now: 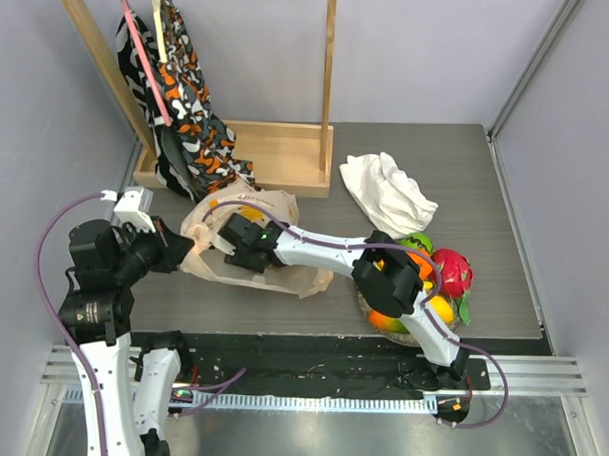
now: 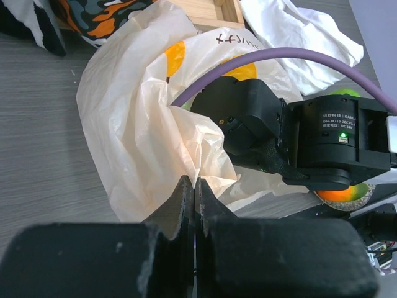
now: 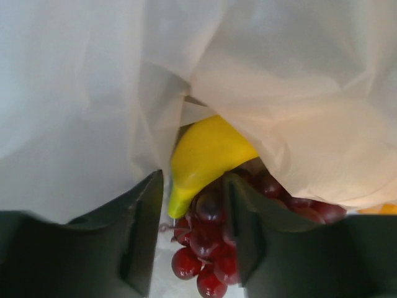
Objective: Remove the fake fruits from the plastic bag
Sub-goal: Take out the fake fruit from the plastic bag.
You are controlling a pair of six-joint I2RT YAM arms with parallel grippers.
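L gripper (image 2: 194, 186) pinched on crumpled peach bag (image 2: 136, 124); R gripper (image 3: 193, 186) part-open astride yellow banana (image 3: 208, 155), glossy red grapes (image 3: 209, 245).

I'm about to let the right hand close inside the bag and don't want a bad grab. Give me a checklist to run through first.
1. Left hand pinching the plastic bag: ok, fingers shut on its edge.
2. Right hand inside the bag, open: ok.
3. Banana tip between its fingers: ok.
4. Only one fruit in the gap: not ok, grapes sit there too.
5. Bag film clear of the fingers: cannot tell, it drapes just above them.
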